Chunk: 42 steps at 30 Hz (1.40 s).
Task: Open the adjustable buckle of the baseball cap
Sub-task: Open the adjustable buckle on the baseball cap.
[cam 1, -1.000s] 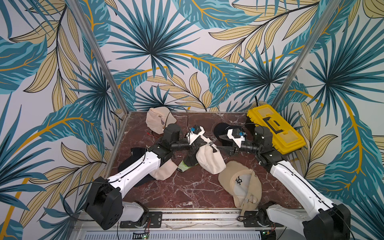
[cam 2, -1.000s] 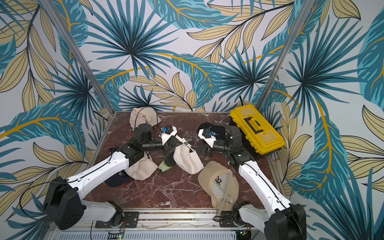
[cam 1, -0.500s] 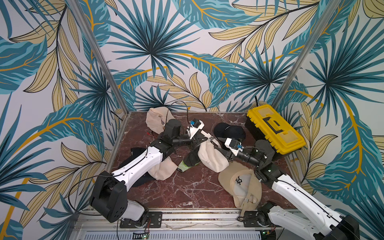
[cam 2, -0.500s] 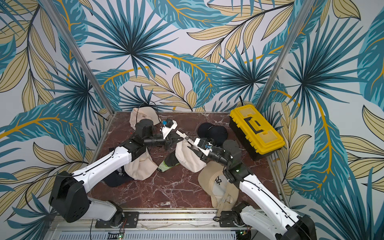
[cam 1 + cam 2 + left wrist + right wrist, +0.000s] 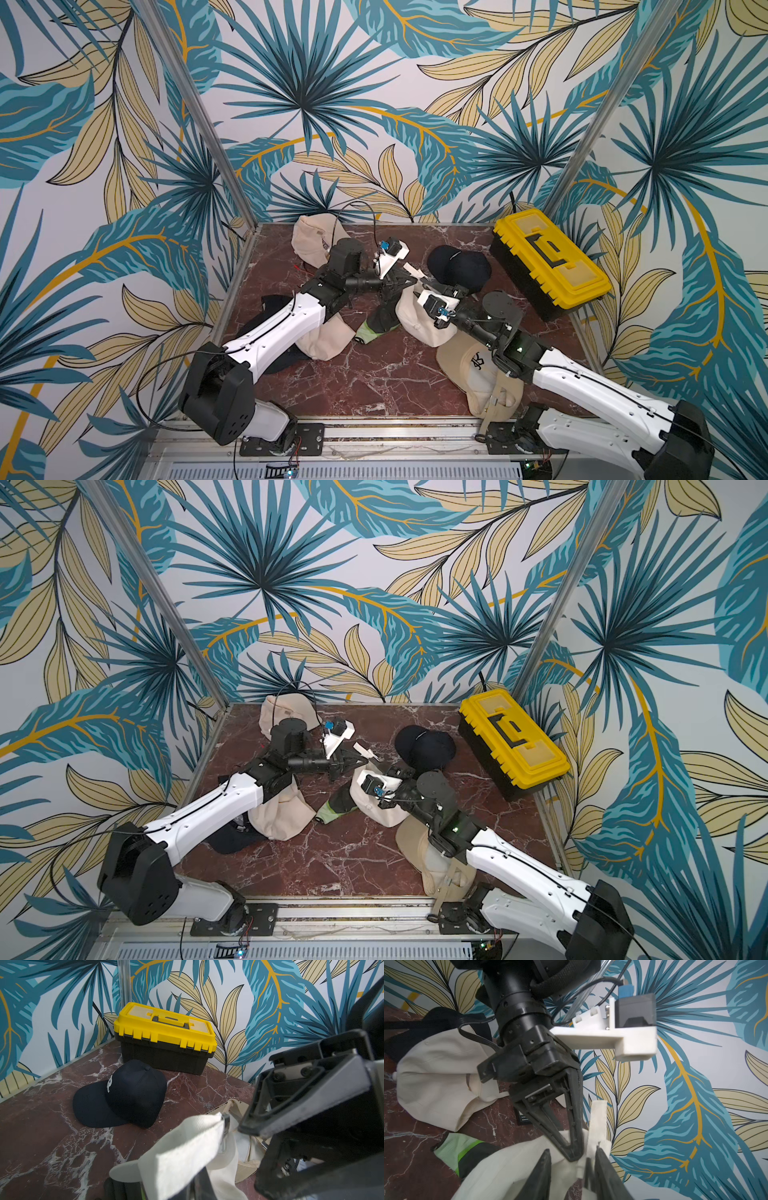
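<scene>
The cream baseball cap (image 5: 415,328) sits in the middle of the red-brown marble worktop (image 5: 374,382), between the two arms; in both top views its back end is lifted up, and its white strap (image 5: 415,270) pokes out toward the far side, past the claws.

The left claw (image 5: 409,282) comes in from the left; its two fingers are squeezed together on the cream cloth at the back of the cap, right beside the bottom of the strap (image 5: 598,1122); in the left wrist view a thin metal buckle (image 5: 226,1128) sits where the strap meets the cap, a little way off from the tip of this claw, nearer the right claw's tip.

The right claw (image 5: 428,283) comes in from the near right; its fingers (image 5: 542,1172) stand apart, their tips just short of the buckle and the cloth, with nothing between them yet.

A green and black cloth thing (image 5: 376,328) lies just left of the cap, touching it; a navy cap (image 5: 459,268) lies on the far side of the right claw, near the yellow toolbox (image 5: 548,257), which stands shut at the far right; a tan cap (image 5: 473,365) with a dark mark lies at the near right, partly under the right arm; a pale cap (image 5: 309,241) lies at the far left; a beige cap (image 5: 324,340) lies under the left arm, on top of a dark cap (image 5: 270,301).
</scene>
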Available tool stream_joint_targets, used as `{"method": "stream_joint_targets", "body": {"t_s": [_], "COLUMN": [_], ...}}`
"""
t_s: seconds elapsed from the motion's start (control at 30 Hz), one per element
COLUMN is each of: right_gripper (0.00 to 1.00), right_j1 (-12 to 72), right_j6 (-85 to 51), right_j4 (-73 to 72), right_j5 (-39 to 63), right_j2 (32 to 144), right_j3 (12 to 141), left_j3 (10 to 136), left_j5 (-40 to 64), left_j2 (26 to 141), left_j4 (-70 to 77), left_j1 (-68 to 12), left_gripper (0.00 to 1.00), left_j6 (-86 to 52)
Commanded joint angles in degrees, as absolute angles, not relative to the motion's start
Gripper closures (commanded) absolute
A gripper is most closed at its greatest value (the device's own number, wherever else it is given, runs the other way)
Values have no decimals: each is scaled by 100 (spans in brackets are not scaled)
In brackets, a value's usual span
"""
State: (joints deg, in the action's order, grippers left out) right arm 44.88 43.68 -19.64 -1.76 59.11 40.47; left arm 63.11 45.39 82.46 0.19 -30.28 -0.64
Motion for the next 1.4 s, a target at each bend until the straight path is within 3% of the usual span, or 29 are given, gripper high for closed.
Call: {"method": "stream_joint_targets", "body": {"t_s": [0.0,0.23,0.5,1.03,1.37], "right_gripper": [67,70,69,75,74], "right_j1": [4816,5267,5269,5262,5260], "right_j6": [4884,5480,5210,4282,4258], "right_j4": [-2359,-2909,-2658,-744,-746], "right_j5": [-1157,-2248,-2825,-2479,-2724], "right_j2": [6056,6303,6180,6160,6324], "right_j3": [4135,4099,4253,4917,5061], "left_j3": [6372,6359,6400,6600,6592], "left_j5": [4676,4659,4561,4551,4632], "left_j2": [8032,7997,7955,8024,7920], "left_j4": [62,62,62,68,62], "left_j1": [-3006,-3006,-3006,-3006,-3006], "left_gripper": [100,100,100,100,100], "left_j6": [-119,-119,-188,-370,-382]}}
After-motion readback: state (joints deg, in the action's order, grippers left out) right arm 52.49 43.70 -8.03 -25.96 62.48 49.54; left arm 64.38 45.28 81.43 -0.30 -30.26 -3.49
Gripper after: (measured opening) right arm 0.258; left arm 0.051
